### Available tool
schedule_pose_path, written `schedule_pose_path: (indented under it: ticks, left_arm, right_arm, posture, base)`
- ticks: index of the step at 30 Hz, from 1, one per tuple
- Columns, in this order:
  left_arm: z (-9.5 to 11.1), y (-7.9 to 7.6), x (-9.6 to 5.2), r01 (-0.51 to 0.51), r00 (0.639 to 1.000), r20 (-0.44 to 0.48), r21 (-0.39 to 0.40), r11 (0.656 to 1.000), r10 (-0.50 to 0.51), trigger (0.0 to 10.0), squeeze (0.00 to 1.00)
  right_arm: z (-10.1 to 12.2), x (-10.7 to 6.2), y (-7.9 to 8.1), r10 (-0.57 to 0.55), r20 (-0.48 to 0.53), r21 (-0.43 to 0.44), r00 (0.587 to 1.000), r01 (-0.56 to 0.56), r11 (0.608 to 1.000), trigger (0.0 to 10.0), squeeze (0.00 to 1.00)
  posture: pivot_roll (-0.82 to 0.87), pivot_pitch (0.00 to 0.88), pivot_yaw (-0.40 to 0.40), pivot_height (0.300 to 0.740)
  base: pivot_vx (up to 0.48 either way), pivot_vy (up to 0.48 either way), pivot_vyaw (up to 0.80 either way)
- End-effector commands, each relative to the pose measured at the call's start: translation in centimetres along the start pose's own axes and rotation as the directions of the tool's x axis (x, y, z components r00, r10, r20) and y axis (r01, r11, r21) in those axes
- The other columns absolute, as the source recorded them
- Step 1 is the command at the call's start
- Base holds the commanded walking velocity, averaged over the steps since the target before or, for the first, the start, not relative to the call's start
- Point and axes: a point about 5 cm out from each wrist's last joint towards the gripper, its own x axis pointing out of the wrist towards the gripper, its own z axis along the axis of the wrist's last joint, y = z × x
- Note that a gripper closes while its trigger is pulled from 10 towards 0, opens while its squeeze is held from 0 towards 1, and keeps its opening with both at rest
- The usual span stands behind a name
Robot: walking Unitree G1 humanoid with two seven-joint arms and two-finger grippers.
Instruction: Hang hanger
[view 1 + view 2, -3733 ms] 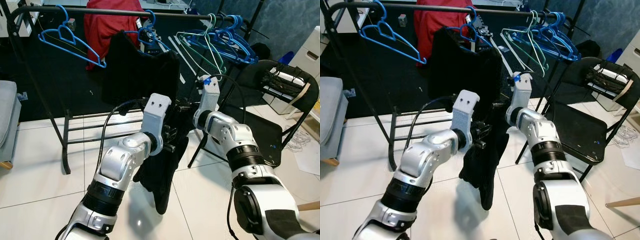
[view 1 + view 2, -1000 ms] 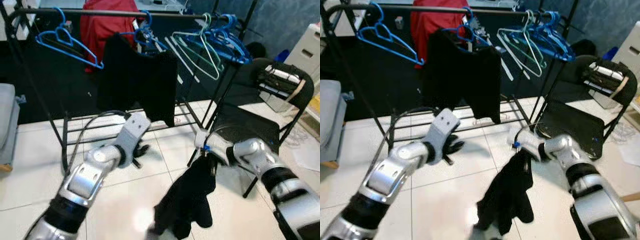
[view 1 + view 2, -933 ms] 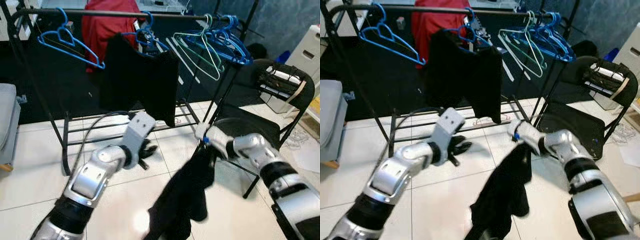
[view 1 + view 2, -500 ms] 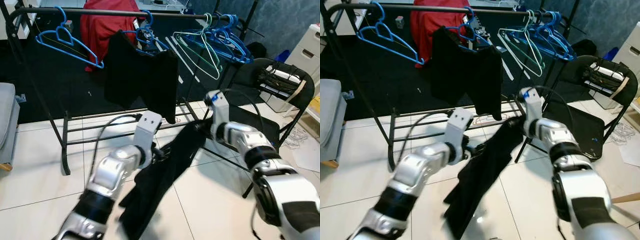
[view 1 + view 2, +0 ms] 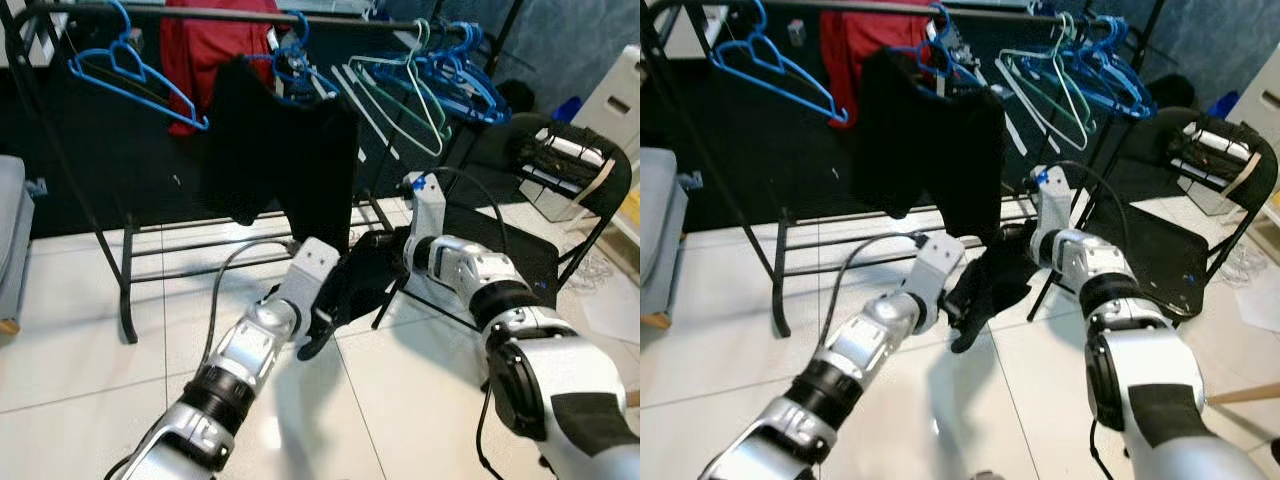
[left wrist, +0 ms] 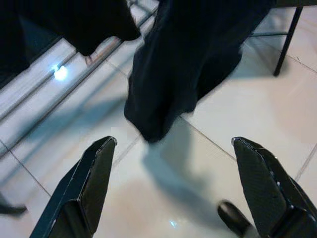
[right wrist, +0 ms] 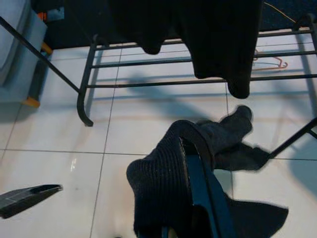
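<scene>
My right gripper is shut on a black knit garment. The garment hangs bunched low in front of the clothes rack rail, well below it. My left gripper is open. It is just left of the garment and points at it, with nothing between its fingers. In the right wrist view the garment covers part of my gripper's fingers.
The rail carries blue hangers, green hangers, a hung black garment and a red one. A black folding chair stands close on the right. A grey seat is at the left, over white tile floor.
The garment, stretched long half a second ago, is now bunched up close to my right gripper. My left gripper has lowered and moved in beside it.
</scene>
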Motion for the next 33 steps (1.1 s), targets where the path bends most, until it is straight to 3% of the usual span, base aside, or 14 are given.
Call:
schedule_pose_path:
  ticks: [1,5,10,13,16,19,23,24,33]
  left_arm:
    - [1.0,-1.7,0.5,0.052,0.992,0.114,-0.011,0.999,-0.050,10.0,0.00]
    - [1.1,-2.2,0.7,0.080,0.988,0.139,-0.040,0.996,-0.074,10.0,0.00]
    - [0.4,-2.9,1.3,0.026,0.997,0.069,-0.062,0.998,-0.022,10.0,0.00]
    - [0.1,-2.5,1.6,-0.031,0.999,0.036,-0.078,0.996,0.034,10.0,0.00]
    - [-0.1,-1.6,1.8,-0.106,0.994,-0.016,-0.181,0.978,0.105,10.0,0.00]
    - [-0.3,-0.9,1.9,-0.151,0.989,-0.038,-0.242,0.958,0.146,10.0,0.00]
    - [-0.5,-0.4,1.8,-0.189,0.982,-0.047,-0.240,0.952,0.183,10.0,0.00]
    - [-0.9,0.5,1.7,-0.258,0.966,-0.058,-0.242,0.935,0.251,10.0,0.00]
    - [-1.2,2.2,1.5,-0.362,0.932,-0.067,-0.251,0.898,0.357,10.0,0.00]
  right_arm:
    - [1.2,0.2,0.9,0.035,0.044,0.022,0.998,-0.036,0.999,0.0,0.00]
    - [1.4,0.4,1.4,0.054,0.055,0.023,0.997,-0.056,0.998,0.0,0.00]
    - [2.1,1.2,3.3,0.089,0.100,0.056,0.991,-0.094,0.994,0.0,0.00]
    - [2.4,1.5,4.2,0.106,0.113,0.060,0.988,-0.113,0.992,0.0,0.00]
    - [2.7,2.0,5.7,0.133,0.127,0.060,0.983,-0.141,0.988,0.0,0.00]
    - [2.8,2.2,6.3,0.135,0.136,0.070,0.981,-0.146,0.987,0.0,0.00]
    - [2.9,2.2,6.4,0.137,0.139,0.074,0.981,-0.148,0.986,0.0,0.00]
    - [3.2,2.3,6.9,0.153,0.146,0.079,0.977,-0.165,0.983,0.0,0.00]
    - [3.6,2.3,7.4,0.171,0.155,0.081,0.973,-0.185,0.979,0.0,0.00]
  posture:
    - [-0.16,0.155,-0.146,0.740]
    - [-0.16,0.152,-0.143,0.740]
    - [-0.16,0.147,-0.136,0.740]
    - [-0.16,0.147,-0.136,0.740]
    - [-0.16,0.140,-0.136,0.740]
    - [-0.16,0.136,-0.141,0.740]
    - [-0.16,0.136,-0.141,0.740]
    - [-0.16,0.128,-0.139,0.740]
    - [-0.16,0.123,-0.135,0.740]
  base:
    - [0.000,0.000,0.00]
    - [0.000,0.000,0.00]
    - [0.000,0.000,0.00]
    - [0.000,0.000,0.00]
    - [0.000,0.000,0.00]
    - [0.000,0.000,0.00]
    - [0.000,0.000,0.00]
    - [0.000,0.000,0.00]
    - [0.000,0.000,0.00]
